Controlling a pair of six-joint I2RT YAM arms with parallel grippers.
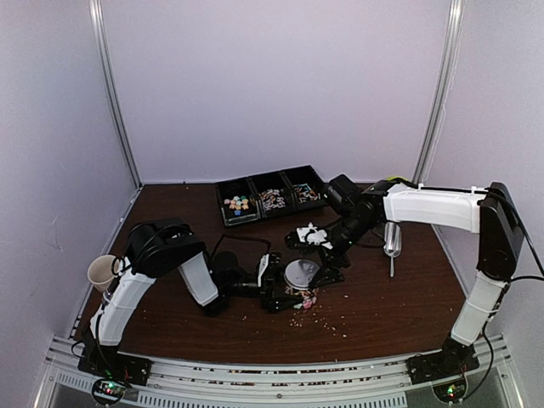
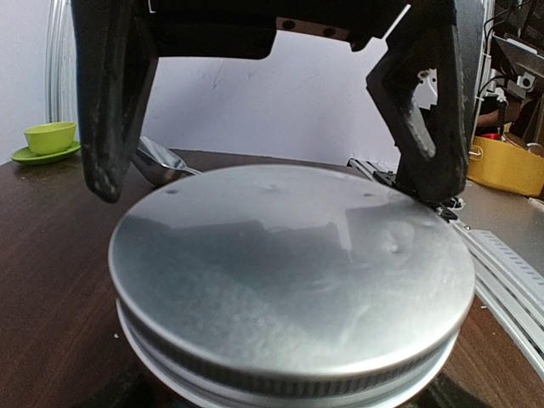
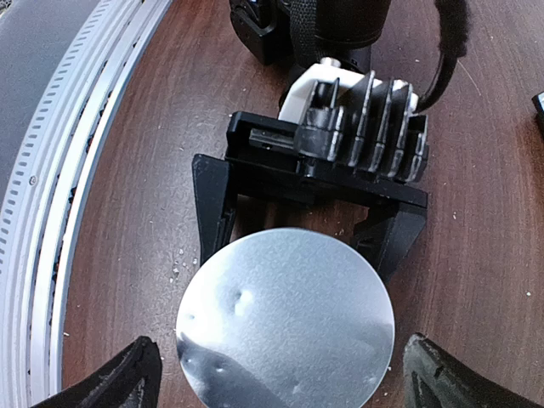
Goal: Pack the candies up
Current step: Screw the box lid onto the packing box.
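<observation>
- The left claw [image 2: 270, 183] is clenched wide on the jar [image 1: 303, 294]. One finger is set against each side of the jar's body, below the metal lid [image 2: 289, 263]. The jar is judged to be held this way so that it cannot turn or slide while the lid is worked from above.
- The right claw [image 3: 293, 387] is released and nothing is grasped in it. Its fingers [image 3: 127, 374] are spread to the full and hung directly over the lid without contact. The spread is judged to suit the lid's width, so that the rim could be taken from both sides.
- The jar is stood upright between the left claw's fingers, with its axis vertical and the lid's flat face turned up toward the right claw. Whether the lid is screwed home cannot be told.
- The candies [image 1: 237, 203] are found mostly well beyond both claws, in a black three-compartment tray [image 1: 255, 176].
- The pastel chunks are kept in the end compartment on the left claw's side, and the white, red-marked sticks [image 1: 272, 201] in the middle one. A few coloured pieces can be made out under the lid's near edge, seemingly inside the jar.
- No long axis can be given for the chunks. The sticks are jumbled, and no common heading can be read.
- A metal scoop [image 1: 391, 242] is laid just outward of the right claw, with its handle pointed toward the arm bases. Pale crumbs [image 1: 327, 319] are strewn on the near side of both claws.
</observation>
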